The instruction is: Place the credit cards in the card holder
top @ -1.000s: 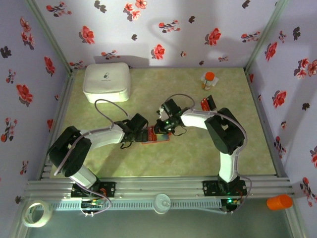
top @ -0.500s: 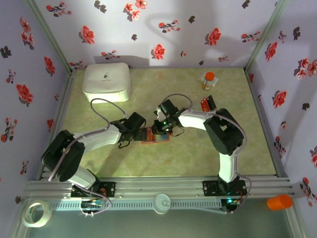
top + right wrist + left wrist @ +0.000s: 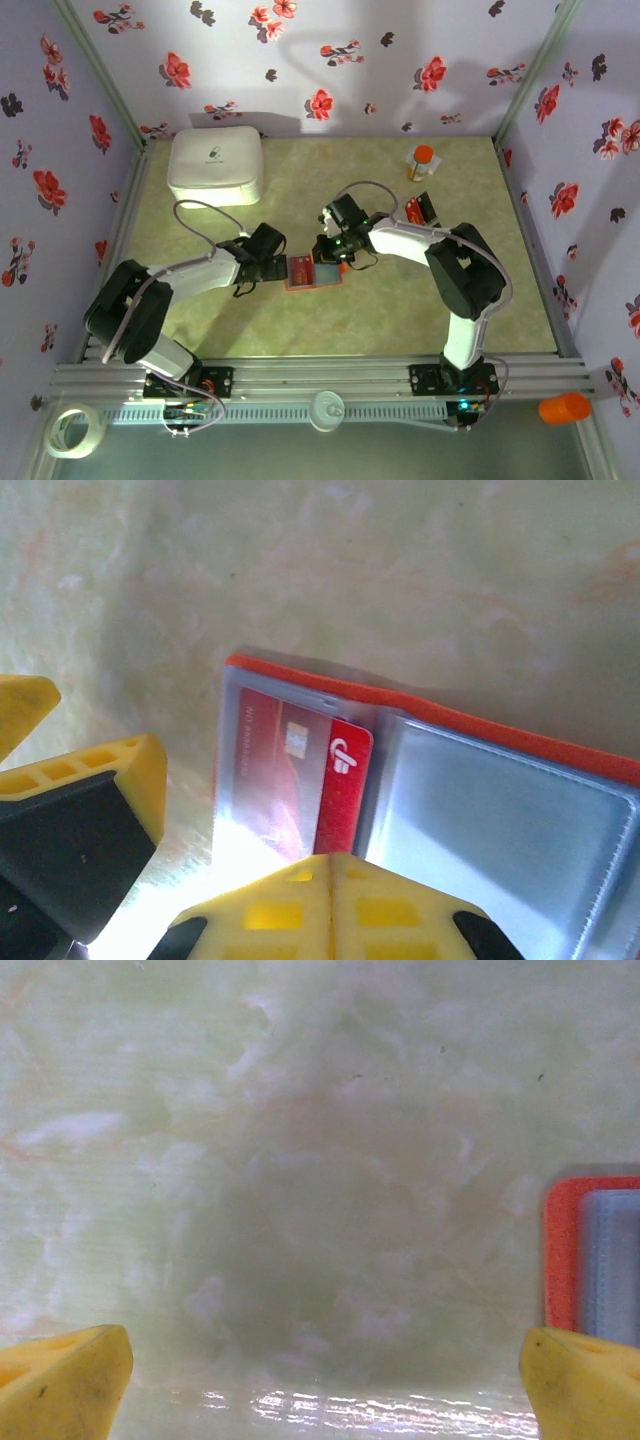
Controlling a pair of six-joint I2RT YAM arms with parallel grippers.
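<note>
While a red card sits half-seated in the holder, the job in hand looks like pushing it home.

Top view: the holder (image 3: 322, 276) lies open on the table (image 3: 400, 300), mid-way between the two arms. The left gripper (image 3: 280, 267) is at its left edge and the right gripper (image 3: 329, 257) is over its far side. More cards (image 3: 420, 209) lie well apart, near the right wall. A white box (image 3: 215, 165) and a small bottle (image 3: 422, 162) stand at the back.

Left wrist view: the left gripper (image 3: 320, 1385) has its jaws spread wide and holds nothing, with bare table between them. The holder's orange edge and a grey pocket (image 3: 600, 1255) show just beside the right fingertip.

Right wrist view: the right gripper (image 3: 332, 880) has its jaws pressed together with nothing pinched between them. Its tips are at the near edge of the red card (image 3: 300, 765). That card lies under the clear left pocket of the holder (image 3: 500, 725), with its logo end poking out towards the fold. The right pocket looks empty.

Next, I judge, the closed tips should nudge the exposed end sideways into the pocket. The left gripper may need to pin the holder so it does not slide. After that, the right arm fetches another card.
</note>
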